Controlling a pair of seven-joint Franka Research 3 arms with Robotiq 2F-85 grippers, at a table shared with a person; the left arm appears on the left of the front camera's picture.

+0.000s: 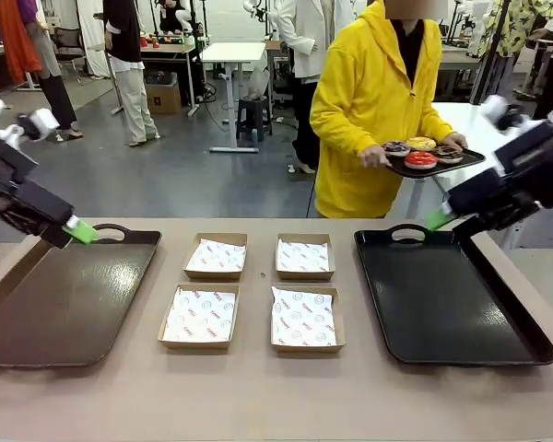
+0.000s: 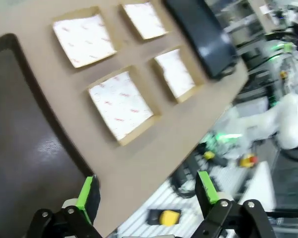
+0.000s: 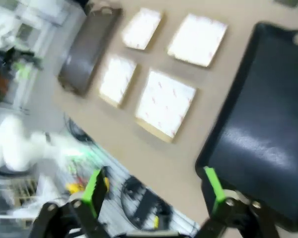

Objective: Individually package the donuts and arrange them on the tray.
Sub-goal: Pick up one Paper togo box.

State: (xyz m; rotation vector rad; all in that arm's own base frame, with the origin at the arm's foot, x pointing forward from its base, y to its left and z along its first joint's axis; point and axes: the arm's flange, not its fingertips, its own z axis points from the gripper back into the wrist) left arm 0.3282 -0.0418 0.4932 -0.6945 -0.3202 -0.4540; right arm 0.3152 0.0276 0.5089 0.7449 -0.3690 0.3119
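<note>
A person in a yellow hoodie stands behind the table and holds a small black tray (image 1: 464, 163) carrying several donuts (image 1: 420, 158): red, yellow and dark ones. Two large trays lie on the table, a brown one (image 1: 64, 295) at the left and a black one (image 1: 447, 295) at the right. My left gripper (image 1: 81, 231) hovers open over the brown tray's far edge, its fingers (image 2: 84, 194) empty. My right gripper (image 1: 437, 219) hangs open above the black tray's far edge, also empty, green pads (image 3: 212, 184) apart.
Four paper-lined cardboard boxes (image 1: 202, 318) sit in a two-by-two block between the trays, also seen from the left wrist (image 2: 120, 103) and right wrist (image 3: 165, 103). Bare tabletop runs along the front edge. People and other tables fill the room behind.
</note>
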